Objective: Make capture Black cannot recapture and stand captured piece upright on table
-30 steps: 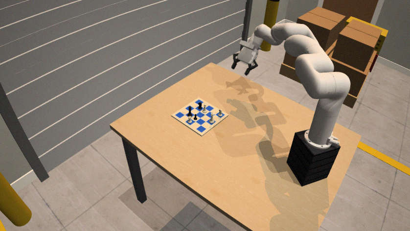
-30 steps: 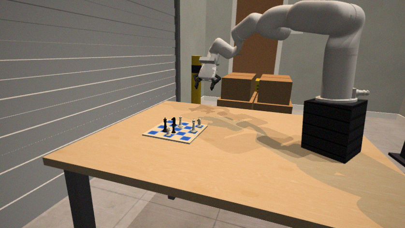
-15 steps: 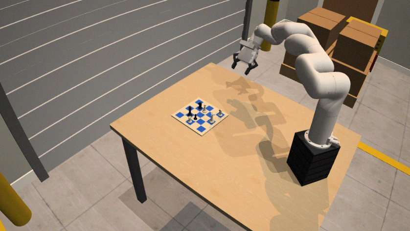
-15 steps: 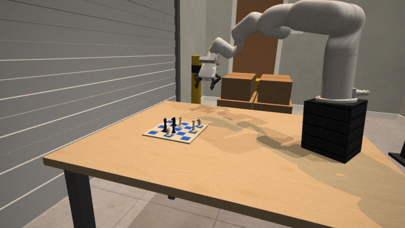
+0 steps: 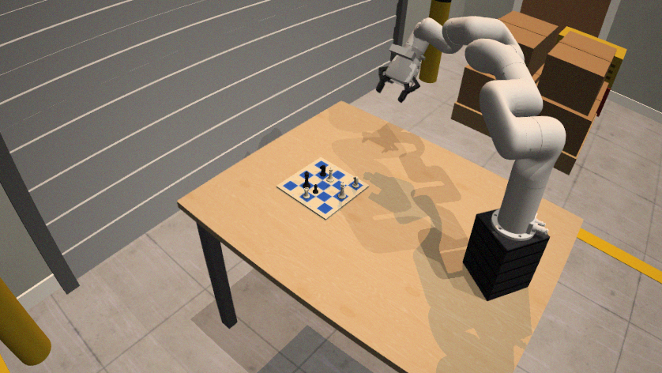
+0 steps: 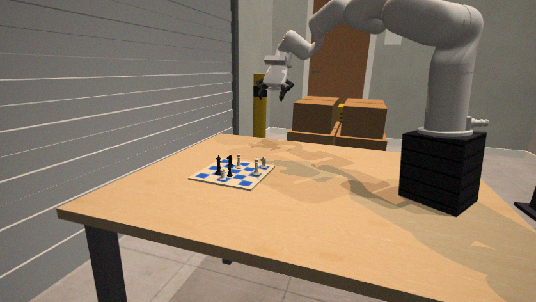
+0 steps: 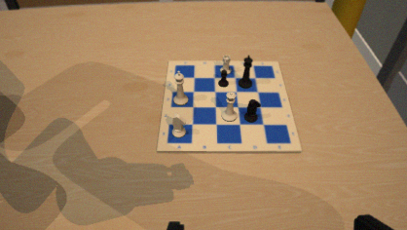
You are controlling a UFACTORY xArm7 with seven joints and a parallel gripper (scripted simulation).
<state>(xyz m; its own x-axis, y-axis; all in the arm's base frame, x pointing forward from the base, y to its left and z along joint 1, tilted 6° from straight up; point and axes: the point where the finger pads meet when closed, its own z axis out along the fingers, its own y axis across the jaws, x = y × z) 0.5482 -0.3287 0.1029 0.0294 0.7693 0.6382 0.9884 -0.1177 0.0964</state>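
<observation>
The small blue-and-cream chessboard point(image 7: 225, 105) lies on the wooden table point(image 5: 370, 231). In the wrist view, a white knight point(image 7: 178, 126) stands on the near left corner square. A tall white piece point(image 7: 180, 89) stands two squares behind it. A white queen point(image 7: 229, 107) stands next to a black knight point(image 7: 251, 110). Farther back are a black pawn point(image 7: 223, 78), a tall black piece point(image 7: 247, 72) and a small white piece point(image 7: 226, 63). All stand upright. My gripper point(image 5: 397, 92) is open and empty, high above the table's far edge, well away from the board point(image 6: 232, 174).
The arm's black base point(image 5: 505, 259) stands on the table's right side. Cardboard boxes point(image 5: 555, 69) and a yellow post point(image 6: 259, 105) stand beyond the far edge. A grey roller door runs along the left.
</observation>
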